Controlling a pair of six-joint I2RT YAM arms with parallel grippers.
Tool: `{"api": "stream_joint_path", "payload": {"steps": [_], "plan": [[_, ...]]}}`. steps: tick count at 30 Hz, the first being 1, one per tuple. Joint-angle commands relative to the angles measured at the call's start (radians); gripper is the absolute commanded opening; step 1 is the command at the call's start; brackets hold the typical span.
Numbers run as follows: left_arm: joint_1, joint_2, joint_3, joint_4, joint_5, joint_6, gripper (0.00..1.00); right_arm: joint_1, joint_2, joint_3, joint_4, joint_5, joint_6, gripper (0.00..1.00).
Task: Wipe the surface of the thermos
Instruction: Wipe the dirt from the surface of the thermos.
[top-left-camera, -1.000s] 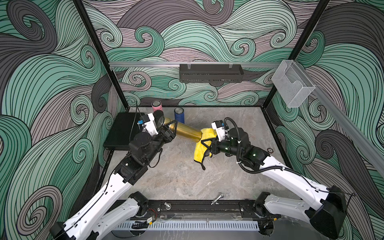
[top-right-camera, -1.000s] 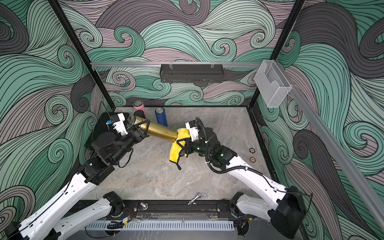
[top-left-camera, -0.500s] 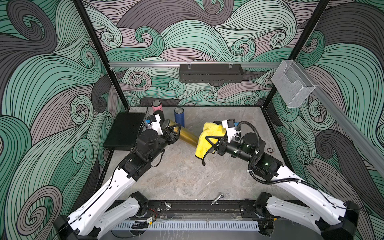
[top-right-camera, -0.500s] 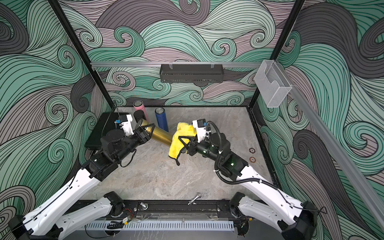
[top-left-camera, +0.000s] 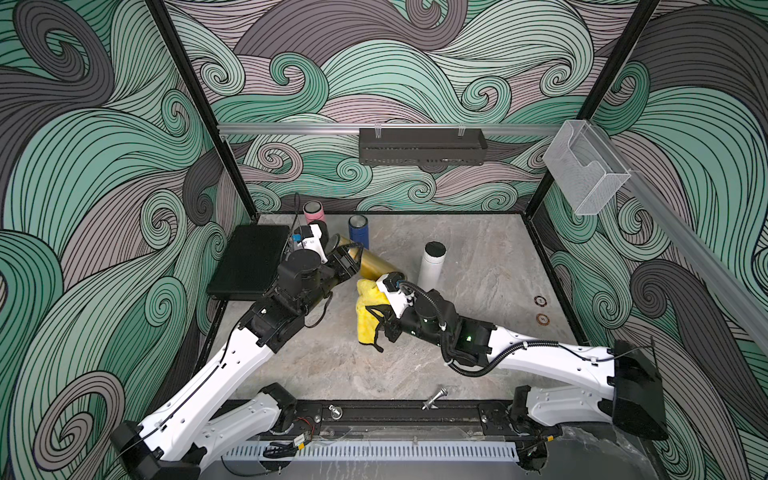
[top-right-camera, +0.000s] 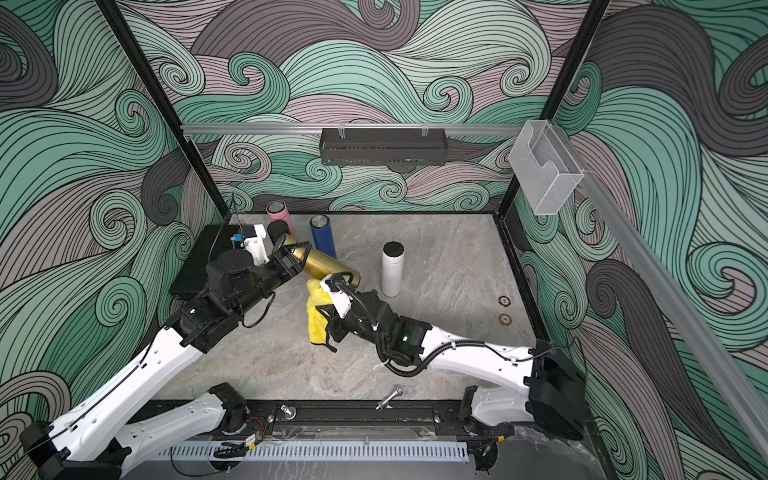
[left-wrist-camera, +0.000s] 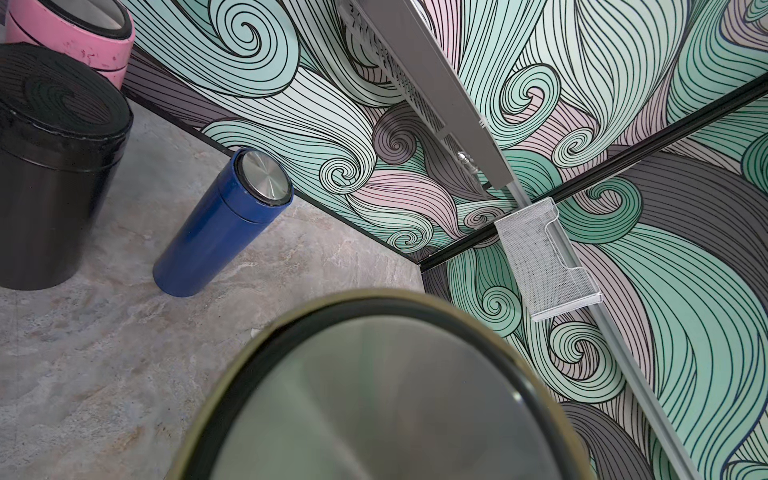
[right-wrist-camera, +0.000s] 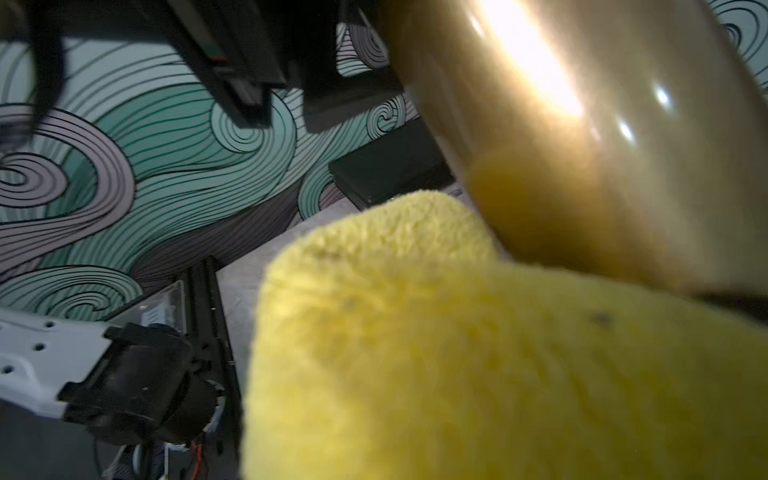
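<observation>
1. The left fingers (top-left-camera: 344, 262) are clamped on the gold thermos (top-left-camera: 374, 266) near its cap, holding it tilted above the tabletop (top-left-camera: 478, 266).
2. The right fingers (top-left-camera: 380, 332) are pinched on the yellow cloth (top-left-camera: 365, 316).
3. The thermos body runs toward 4 o'clock from the left fingers, and the cloth touches its base end.

A white bottle (top-left-camera: 432, 270) stood upright near the middle of the marble table (top-left-camera: 478, 249). At 11 o'clock stood a blue bottle (top-left-camera: 358, 232), a pink bottle (top-left-camera: 312, 211) and a black bottle (top-right-camera: 277, 230). A black tray (top-left-camera: 249, 262) lay at 9, two rings (top-left-camera: 540, 300) at 3, a bolt (top-left-camera: 434, 398) at 6. A black shelf (top-left-camera: 422, 145) hung at 12, a silver mesh holder (top-left-camera: 584, 174) at 2.
</observation>
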Motion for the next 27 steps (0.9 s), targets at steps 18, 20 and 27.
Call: {"api": "stream_joint_path", "payload": {"steps": [18,20,27], "plan": [[0.004,-0.127,-0.033,0.113,-0.003,0.065,0.00,-0.125,-0.367,-0.188,-0.223,0.186,0.200,0.00],[0.005,-0.140,-0.036,0.118,0.004,0.070,0.00,-0.158,-0.366,-0.192,-0.186,0.147,0.212,0.00],[0.005,-0.159,-0.047,0.151,0.035,0.044,0.00,-0.244,-0.283,-0.164,-0.001,-0.073,0.239,0.00]]}}
